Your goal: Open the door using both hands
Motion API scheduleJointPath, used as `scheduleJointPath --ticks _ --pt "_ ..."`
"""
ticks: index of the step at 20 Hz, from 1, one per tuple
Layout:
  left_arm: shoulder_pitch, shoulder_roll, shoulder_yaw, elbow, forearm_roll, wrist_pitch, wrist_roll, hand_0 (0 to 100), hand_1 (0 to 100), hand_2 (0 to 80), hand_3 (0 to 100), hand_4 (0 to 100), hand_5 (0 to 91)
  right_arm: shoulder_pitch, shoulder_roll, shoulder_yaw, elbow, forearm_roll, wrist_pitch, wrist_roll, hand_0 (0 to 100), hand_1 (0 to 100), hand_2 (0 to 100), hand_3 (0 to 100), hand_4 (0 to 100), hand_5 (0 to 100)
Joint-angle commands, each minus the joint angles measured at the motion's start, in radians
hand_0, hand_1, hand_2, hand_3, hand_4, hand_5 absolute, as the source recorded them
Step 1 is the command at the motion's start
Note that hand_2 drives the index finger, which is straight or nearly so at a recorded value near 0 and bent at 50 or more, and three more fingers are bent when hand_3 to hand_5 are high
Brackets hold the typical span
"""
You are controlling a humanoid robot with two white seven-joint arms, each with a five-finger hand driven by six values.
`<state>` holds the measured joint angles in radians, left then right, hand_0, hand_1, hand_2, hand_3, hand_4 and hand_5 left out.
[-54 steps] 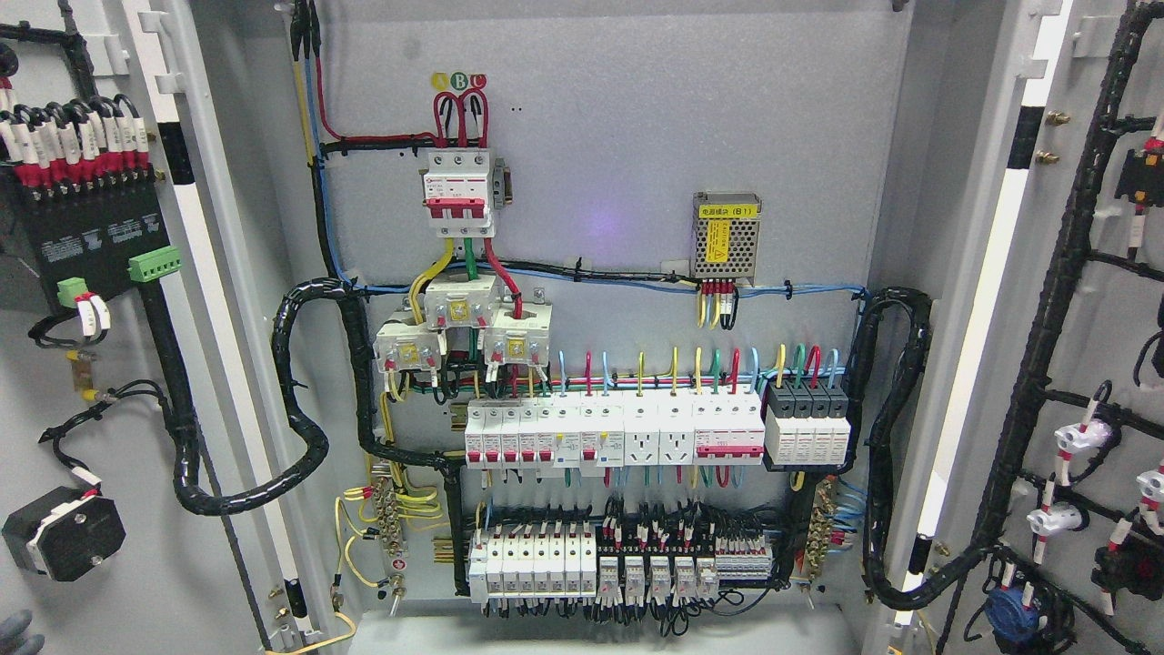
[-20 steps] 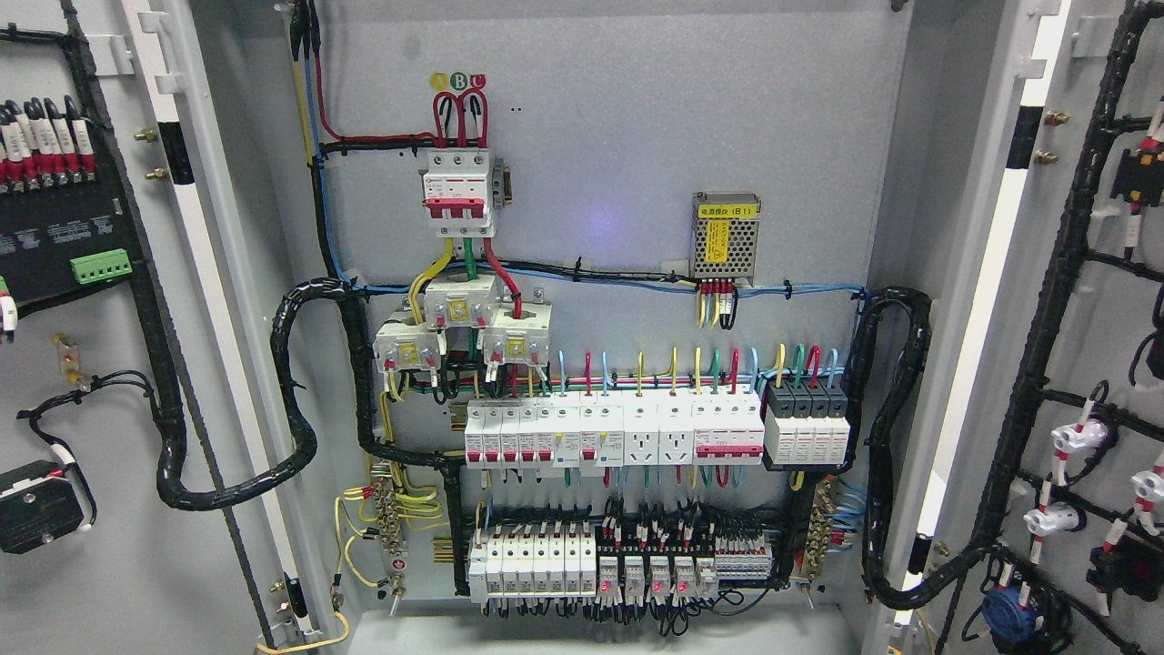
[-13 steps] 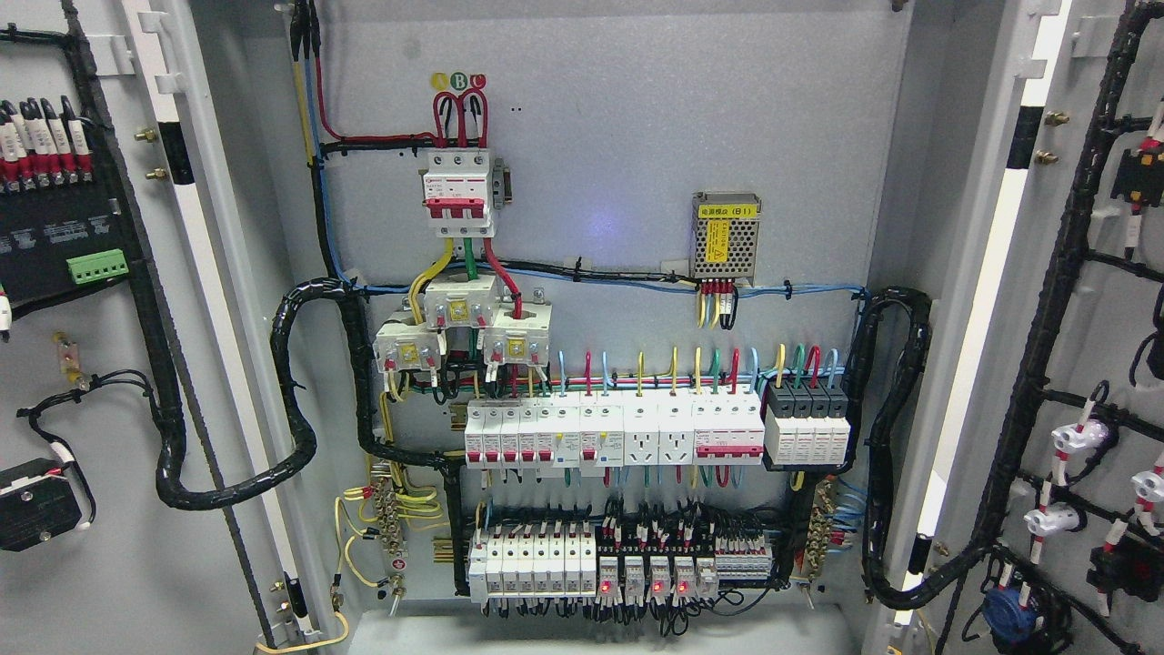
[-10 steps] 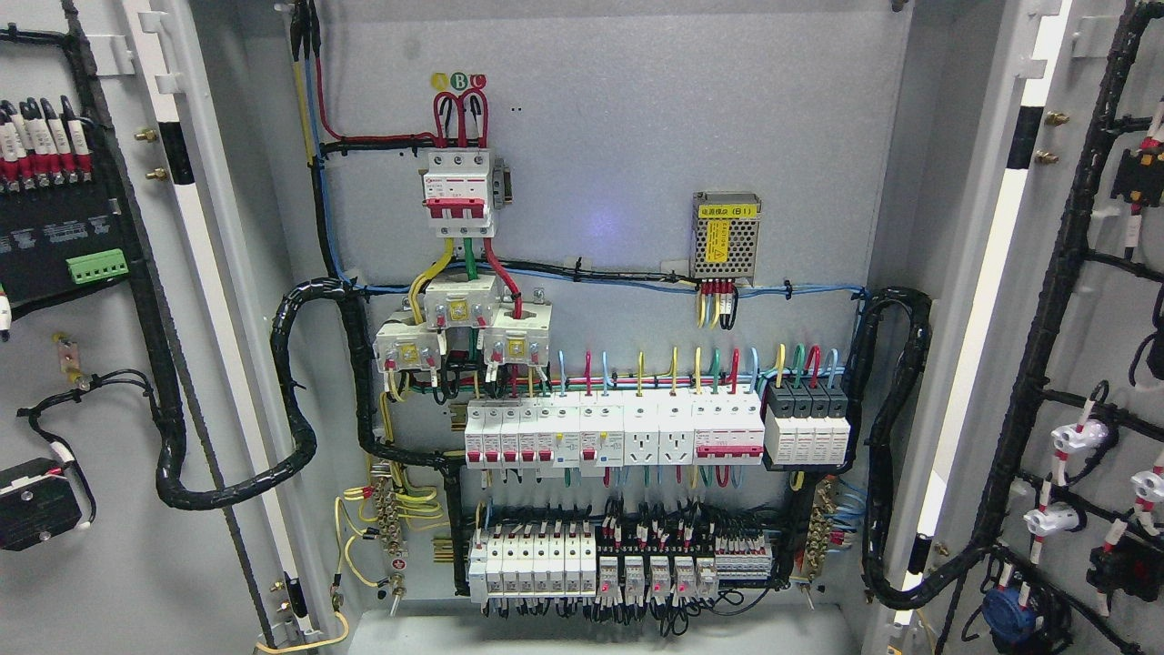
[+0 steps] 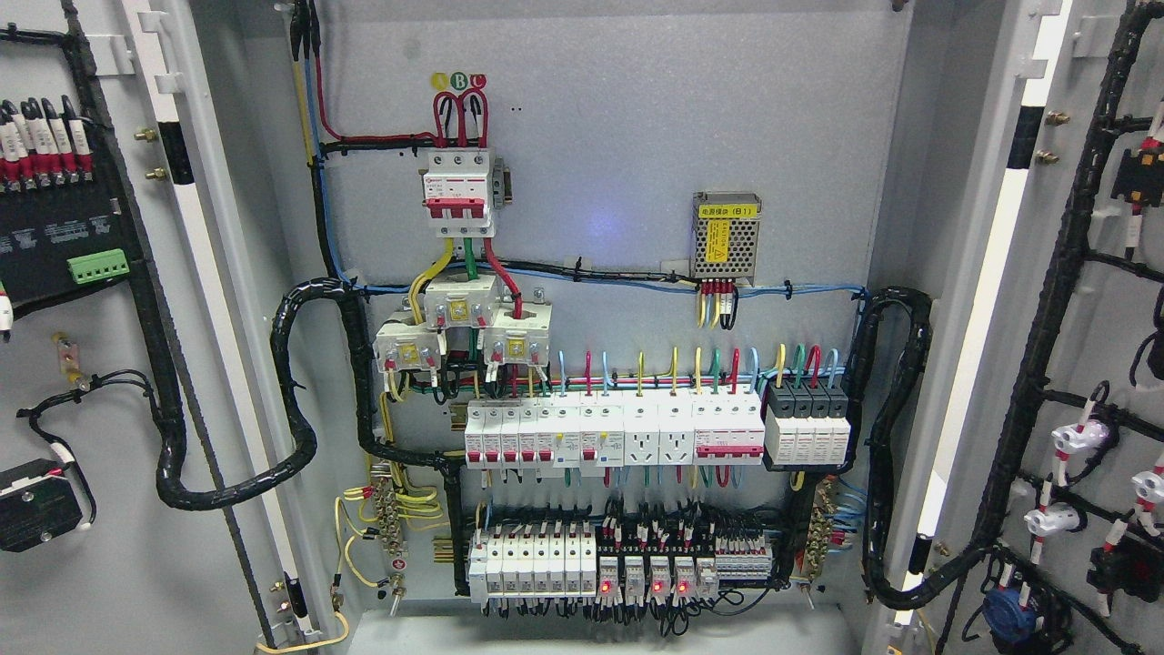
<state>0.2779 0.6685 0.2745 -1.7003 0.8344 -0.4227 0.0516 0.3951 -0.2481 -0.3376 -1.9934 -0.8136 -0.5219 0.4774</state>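
Right now I see no robot hand from my head camera, so I cannot tell whether either one is open or closed. Both doors of the cabinet stand swung wide. With the big red-and-white breaker (image 5: 460, 193) near the top of the back panel as my landmark, the left door (image 5: 109, 546) lies far to its left, its inner face showing a black block (image 5: 59, 227) with a green plug (image 5: 96, 266). The right door (image 5: 1105, 346) lies far to the breaker's right, carrying a black cable bundle (image 5: 1046, 346). Below the breaker runs a row of white switches (image 5: 614, 435), and lower still a second row (image 5: 532, 562) with three small red lights beside it. A perforated metal box (image 5: 726, 235) sits right of the breaker.
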Motion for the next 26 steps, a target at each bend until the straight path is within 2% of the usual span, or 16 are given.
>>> scheduleJointPath --ticks 1,8,11,19,23,26 --pt "0.047 -0.004 -0.001 -0.120 -0.001 -0.007 -0.006 0 0 0.0 0 0 0.0 0.005 -0.002 0.083 0.004 0.004 0.002 -0.003 19 0 0 0 0 0" --pt "0.138 -0.013 -0.006 -0.203 -0.009 -0.010 -0.006 0 0 0.0 0 0 0.0 0.004 0.001 0.175 0.073 0.014 0.002 0.004 19 0 0 0 0 0" --pt "0.155 -0.038 -0.056 -0.208 -0.014 -0.010 -0.007 0 0 0.0 0 0 0.0 0.007 0.000 0.204 0.107 0.016 0.002 0.007 19 0 0 0 0 0" --pt "0.190 -0.099 -0.195 -0.203 -0.129 -0.015 -0.007 0 0 0.0 0 0 0.0 0.018 -0.016 0.319 0.243 0.028 0.002 0.009 19 0 0 0 0 0" --pt "0.222 -0.156 -0.271 -0.170 -0.204 -0.015 -0.009 0 0 0.0 0 0 0.0 0.014 -0.014 0.380 0.407 0.206 0.002 0.009 19 0 0 0 0 0" --pt "0.230 -0.204 -0.330 -0.090 -0.222 -0.015 -0.009 0 0 0.0 0 0 0.0 0.010 -0.005 0.419 0.534 0.237 0.002 0.009 19 0 0 0 0 0"
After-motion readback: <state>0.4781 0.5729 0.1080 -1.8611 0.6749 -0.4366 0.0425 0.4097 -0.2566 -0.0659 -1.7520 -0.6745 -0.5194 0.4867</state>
